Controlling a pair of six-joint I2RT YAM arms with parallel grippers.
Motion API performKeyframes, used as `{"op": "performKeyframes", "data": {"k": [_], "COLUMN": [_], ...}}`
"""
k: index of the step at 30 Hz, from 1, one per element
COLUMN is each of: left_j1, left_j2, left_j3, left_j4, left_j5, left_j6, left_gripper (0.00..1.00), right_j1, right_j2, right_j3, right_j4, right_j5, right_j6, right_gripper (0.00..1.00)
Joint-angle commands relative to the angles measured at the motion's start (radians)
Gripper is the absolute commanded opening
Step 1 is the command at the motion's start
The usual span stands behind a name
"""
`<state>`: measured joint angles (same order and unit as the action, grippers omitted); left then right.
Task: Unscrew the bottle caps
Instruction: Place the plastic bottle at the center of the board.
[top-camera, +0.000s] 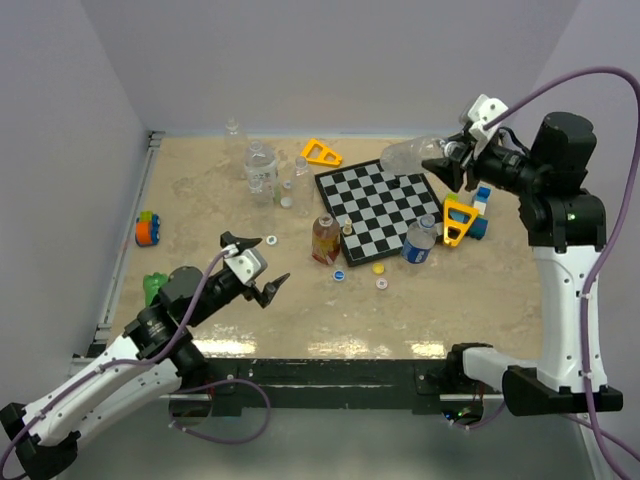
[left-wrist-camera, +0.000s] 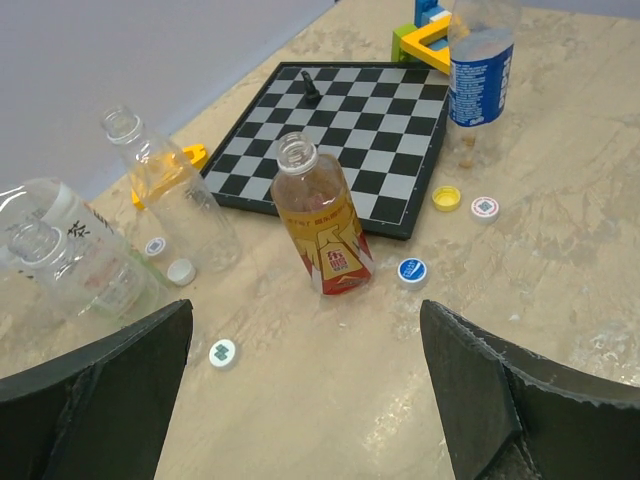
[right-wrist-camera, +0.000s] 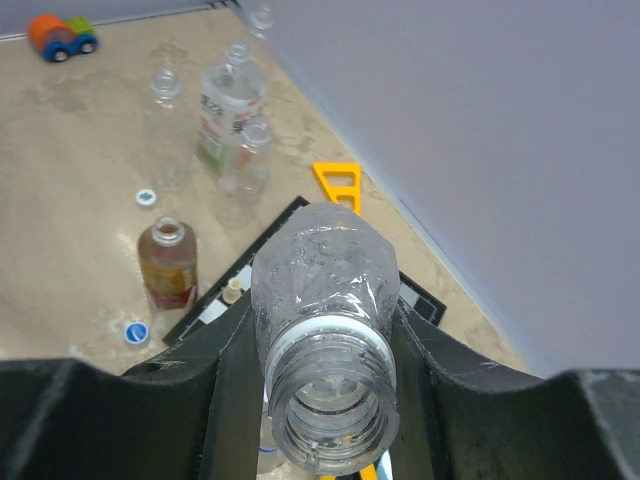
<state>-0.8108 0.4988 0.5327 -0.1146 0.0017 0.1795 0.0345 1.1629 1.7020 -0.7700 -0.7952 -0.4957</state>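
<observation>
Mottled beige table (top-camera: 480, 310), lilac walls (top-camera: 350, 60); bottle caps (top-camera: 339, 275) lie scattered, apparently loose.

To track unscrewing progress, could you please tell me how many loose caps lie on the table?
6: blue cap, yellow cap, white cap beside the chessboard; two white caps by the clear bottles; another nearer the left gripper. Others may be hidden.

A black-and-white chessboard (top-camera: 380, 208) lies on the mottled beige desk (top-camera: 470, 300), with a dark chess piece (left-wrist-camera: 312, 88) standing on it. A crumpled clear bottle (right-wrist-camera: 325, 290) is up in the air, uncapped. One yellow triangle (top-camera: 321, 152) lies beyond the board, and another (top-camera: 458, 220) lies at its right, touching blue and white blocks (top-camera: 481, 210). An orange toy car (top-camera: 148, 229) sits far left.
</observation>
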Motion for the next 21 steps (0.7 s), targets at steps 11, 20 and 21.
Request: {"op": "performKeyframes", "data": {"k": [11, 20, 21], "left_j1": [0.005, 0.005, 0.005], "left_j2": [-0.126, -0.146, -0.146], "left_j3": [-0.05, -0.053, -0.053], "left_j4": [0.058, 0.062, 0.064], "left_j5": [-0.034, -0.019, -0.017], "left_j6": [-0.02, -0.021, -0.021], "left_gripper": [1.0, 1.0, 1.0], "right_j1": [-0.309, -0.36, -0.36], "right_j2": [0.121, 0.063, 0.057], "right_j3": [-0.065, -0.191, -0.211], "right_j4": [0.0, -0.194, -0.228], "right_j5": [0.162, 0.177, 0.177], "right_j6": [-0.105, -0.309, -0.34], "right_gripper": [0.22, 0.22, 0.23]}}
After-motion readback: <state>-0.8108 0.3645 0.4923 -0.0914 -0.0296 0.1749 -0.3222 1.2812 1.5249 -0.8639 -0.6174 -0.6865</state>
